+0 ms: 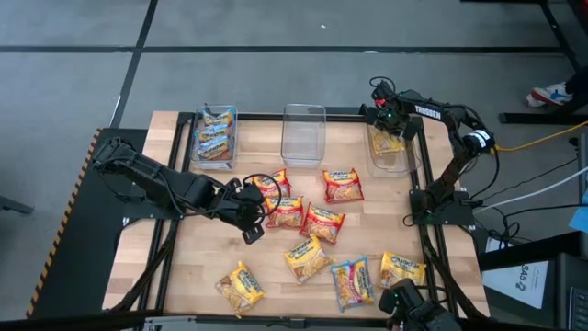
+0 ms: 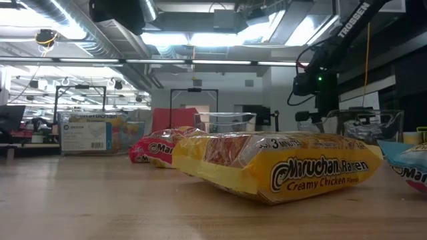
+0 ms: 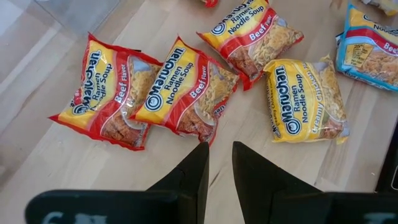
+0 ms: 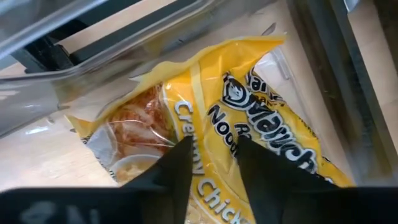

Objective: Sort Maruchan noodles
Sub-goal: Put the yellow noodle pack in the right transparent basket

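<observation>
On the table, crinkly red-yellow Maruchan noodles (image 1: pixel 323 222) lie scattered.

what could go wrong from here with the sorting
1. The right gripper hangs over the right bin, fingers a little apart astride a yellow creamy chicken packet; the packet looks tilted against the wall, so it might catch on the rim or drag out as the arm lifts.
2. The left gripper, fingers narrowly apart, points at two overlapping beef packets; closing there could pinch both, or push them along the table.

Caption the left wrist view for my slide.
Left hand, open and empty, above three red beef packets and one yellow packet.
</observation>
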### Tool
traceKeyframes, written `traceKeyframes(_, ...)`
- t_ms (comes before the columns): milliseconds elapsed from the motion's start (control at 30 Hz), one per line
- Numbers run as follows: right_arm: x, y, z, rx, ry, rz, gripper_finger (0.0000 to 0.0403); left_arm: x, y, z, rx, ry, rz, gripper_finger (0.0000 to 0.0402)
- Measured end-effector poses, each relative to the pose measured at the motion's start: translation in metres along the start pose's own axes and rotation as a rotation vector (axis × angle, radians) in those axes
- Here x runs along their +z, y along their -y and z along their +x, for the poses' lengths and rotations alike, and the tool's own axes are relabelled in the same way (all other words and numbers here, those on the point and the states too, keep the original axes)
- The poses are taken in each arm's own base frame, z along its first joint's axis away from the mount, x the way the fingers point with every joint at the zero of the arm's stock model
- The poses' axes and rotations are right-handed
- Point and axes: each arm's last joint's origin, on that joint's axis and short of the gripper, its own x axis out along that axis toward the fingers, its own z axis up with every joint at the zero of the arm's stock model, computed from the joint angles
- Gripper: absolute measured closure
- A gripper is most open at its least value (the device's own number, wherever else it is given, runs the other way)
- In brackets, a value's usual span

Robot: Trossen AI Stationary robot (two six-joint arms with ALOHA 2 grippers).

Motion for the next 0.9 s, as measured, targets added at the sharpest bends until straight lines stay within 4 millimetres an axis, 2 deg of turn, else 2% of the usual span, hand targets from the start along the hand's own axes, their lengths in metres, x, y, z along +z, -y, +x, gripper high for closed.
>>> traceKeyframes(200, 0.000, 0.000, 0.001, 0.008, -0.010, -0.014, 0.0379, 0.000, 0.000, 0.000, 0.009, 0.005, 0.001, 0.0337)
traceKeyframes(267, 0.000, 0.000, 0.001, 0.009, -0.011, -0.017, 0.0396, 0.000, -0.001, 0.000, 0.015, 0.010, 0.002, 0.0337)
traceKeyframes(433, 0.000, 0.000, -0.001, 0.015, -0.008, -0.027, 0.0386, 0.000, -0.001, 0.000, 0.017, 0.011, 0.002, 0.0337)
traceKeyframes(533, -0.001, 0.002, -0.008, 0.034, 0.006, -0.048, 0.0398, 0.000, -0.001, 0.000, 0.020, 0.015, 0.006, 0.0337)
traceKeyframes(767, -0.003, 0.010, -0.030, 0.076, 0.009, -0.082, 0.0400, 0.000, -0.001, 0.000, 0.024, 0.018, 0.055, 0.0337)
traceKeyframes(900, -0.010, 0.009, -0.038, 0.097, 0.004, -0.150, 0.0401, 0.000, -0.001, 0.000, 0.024, 0.017, 0.081, 0.0337)
